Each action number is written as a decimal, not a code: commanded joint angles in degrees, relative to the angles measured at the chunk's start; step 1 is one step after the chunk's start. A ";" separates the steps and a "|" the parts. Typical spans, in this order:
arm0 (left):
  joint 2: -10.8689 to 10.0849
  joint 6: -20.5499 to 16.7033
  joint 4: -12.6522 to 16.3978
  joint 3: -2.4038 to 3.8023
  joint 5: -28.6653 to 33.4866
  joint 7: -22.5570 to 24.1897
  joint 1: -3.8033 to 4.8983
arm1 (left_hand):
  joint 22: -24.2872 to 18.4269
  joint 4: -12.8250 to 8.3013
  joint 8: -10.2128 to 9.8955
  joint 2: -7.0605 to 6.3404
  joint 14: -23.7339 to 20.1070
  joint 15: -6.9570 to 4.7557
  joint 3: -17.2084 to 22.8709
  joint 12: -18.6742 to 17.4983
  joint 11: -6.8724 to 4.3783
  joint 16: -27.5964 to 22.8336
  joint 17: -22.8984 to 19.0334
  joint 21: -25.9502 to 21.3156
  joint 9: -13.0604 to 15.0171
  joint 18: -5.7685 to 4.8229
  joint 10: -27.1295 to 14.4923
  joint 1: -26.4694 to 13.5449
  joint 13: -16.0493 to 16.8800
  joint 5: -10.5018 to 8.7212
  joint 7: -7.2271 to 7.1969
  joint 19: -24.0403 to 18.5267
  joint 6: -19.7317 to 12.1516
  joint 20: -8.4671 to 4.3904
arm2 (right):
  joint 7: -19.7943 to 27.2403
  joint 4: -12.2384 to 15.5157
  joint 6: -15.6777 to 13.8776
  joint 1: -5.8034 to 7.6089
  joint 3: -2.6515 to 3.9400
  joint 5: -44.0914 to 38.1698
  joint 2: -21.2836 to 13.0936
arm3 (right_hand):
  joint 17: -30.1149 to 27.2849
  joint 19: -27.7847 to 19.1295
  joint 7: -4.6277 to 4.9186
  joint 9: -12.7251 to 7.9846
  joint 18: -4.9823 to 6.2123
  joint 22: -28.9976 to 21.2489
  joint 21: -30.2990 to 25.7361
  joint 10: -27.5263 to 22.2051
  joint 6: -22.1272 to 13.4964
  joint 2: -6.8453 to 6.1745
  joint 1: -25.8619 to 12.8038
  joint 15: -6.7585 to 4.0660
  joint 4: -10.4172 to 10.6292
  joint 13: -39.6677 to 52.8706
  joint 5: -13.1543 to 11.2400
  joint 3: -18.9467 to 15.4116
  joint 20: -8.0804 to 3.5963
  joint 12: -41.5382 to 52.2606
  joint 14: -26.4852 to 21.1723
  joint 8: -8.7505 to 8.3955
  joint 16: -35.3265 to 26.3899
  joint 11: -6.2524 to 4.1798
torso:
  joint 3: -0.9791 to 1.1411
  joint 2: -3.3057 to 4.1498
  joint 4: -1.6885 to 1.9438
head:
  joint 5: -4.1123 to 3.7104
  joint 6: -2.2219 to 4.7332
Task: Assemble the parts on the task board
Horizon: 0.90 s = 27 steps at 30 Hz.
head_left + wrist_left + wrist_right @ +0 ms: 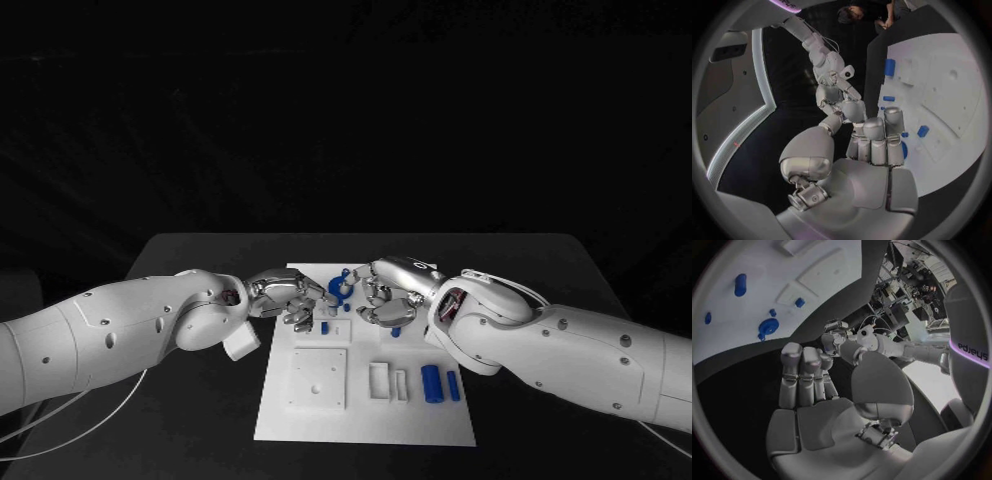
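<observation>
Over the far half of the task board (pixel 361 425), both robot hands hover empty, fingers loosely apart: left robot hand (pixel 289 297), right robot hand (pixel 389 300). Blue parts (pixel 431 383) lie toward the near right of the board, mid-desk (pixel 188 250). They look light, rigid and smooth; pinch across the sides.

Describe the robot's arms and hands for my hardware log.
Both arms are smooth white shells with small dark screw holes. The left robot hand and right robot hand are polished silver, with segmented fingers. A thin pale cable hangs below the left arm.
</observation>
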 commanded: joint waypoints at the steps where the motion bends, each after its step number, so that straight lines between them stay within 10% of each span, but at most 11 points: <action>1: 0.08 1.03 0.16 0.04 0.70 0.42 0.02 | 0.75 -0.22 0.37 1.59 -0.42 -0.34 -0.08 0.38 -0.14 0.32 0.05 -0.19 0.11 -0.62 -0.43 0.97 0.08 0.18 -0.15 -0.45 0.36 -6.25 | 0.08 0.24 -0.41 -0.04 -0.03 -0.86 0.14 | 0.09 -0.08 0.06 0.08 1.81 1.39 0.24 0.27 -0.52 -0.20 -0.26 -0.38 -0.02 0.10 0.31 0.27 -0.17 0.24 -0.13 -0.07 0.27 -0.29 | 0.05 0.01 -0.03 | 0.09 -0.14; 27: 0.07 1.10 -0.01 0.04 1.04 0.11 0.02 | 0.77 -0.31 0.41 1.66 -0.41 -0.36 0.00 0.41 -0.16 0.33 0.07 -0.18 0.31 -0.60 -0.43 0.78 0.07 0.07 -0.17 -0.44 0.33 -6.30 | 0.29 1.20 -0.51 -0.04 -0.39 -0.83 0.22 | 0.27 -0.20 -0.15 0.19 1.81 1.36 0.89 0.43 -0.69 -0.10 -0.25 -0.50 0.02 0.72 0.20 0.42 -0.23 0.18 -0.16 0.06 0.62 -0.45 | 0.09 -0.01 -0.07 | 0.15 -0.32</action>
